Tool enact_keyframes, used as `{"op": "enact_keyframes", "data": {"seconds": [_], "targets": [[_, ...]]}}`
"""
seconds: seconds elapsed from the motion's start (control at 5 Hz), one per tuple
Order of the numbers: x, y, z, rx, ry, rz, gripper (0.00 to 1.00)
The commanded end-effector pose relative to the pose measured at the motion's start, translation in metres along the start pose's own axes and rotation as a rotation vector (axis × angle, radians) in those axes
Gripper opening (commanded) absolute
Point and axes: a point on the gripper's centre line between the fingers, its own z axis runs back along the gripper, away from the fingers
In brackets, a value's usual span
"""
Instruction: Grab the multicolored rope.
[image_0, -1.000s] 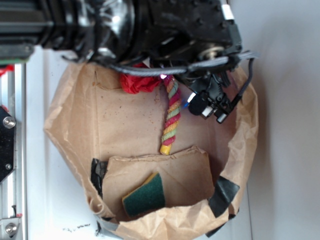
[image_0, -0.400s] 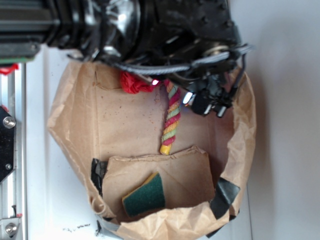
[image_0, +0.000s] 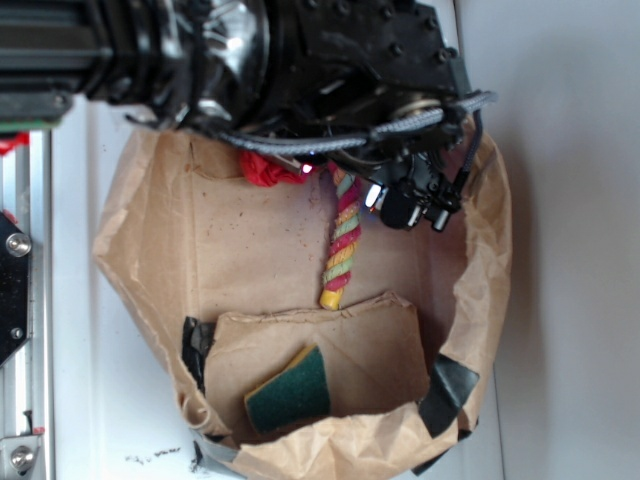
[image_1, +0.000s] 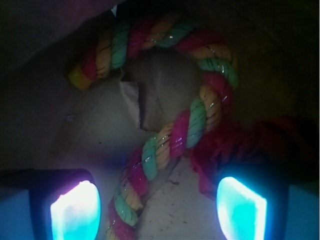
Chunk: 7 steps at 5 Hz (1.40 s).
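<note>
Tool (image_1: 159, 205) pads are spread wide, straddling the rope (image_1: 165, 145), which runs between them inside the paper bag (image_0: 140, 250). Closing now could also snag the red cloth (image_1: 235, 150) touching the rope's right side, spoiling the grip.

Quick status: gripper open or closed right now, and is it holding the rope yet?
Gripper: open, holding nothing. The multicolored rope runs between its two lit fingers, which stand apart on either side of it.
</note>
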Motion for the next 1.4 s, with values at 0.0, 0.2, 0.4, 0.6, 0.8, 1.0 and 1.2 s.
{"op": "enact_keyframes", "data": {"seconds": [0.0, 0.2, 0.4, 0.6, 0.8, 1.0, 1.2], "targets": [[0.003, -0.016, 0.007, -0.034, -0.033, 0.038, 1.00], [0.002, -0.023, -0.007, -0.016, 0.002, 0.061, 1.00], [-0.004, -0.027, -0.019, -0.001, 0.023, 0.078, 1.00], [-0.004, -0.027, -0.019, -0.001, 0.023, 0.078, 1.00], [-0.004, -0.027, -0.019, -0.001, 0.023, 0.078, 1.00], [-0.004, -0.027, -0.019, -0.001, 0.023, 0.078, 1.00], [-0.004, -0.027, -0.019, -0.001, 0.023, 0.078, 1.00]]}}
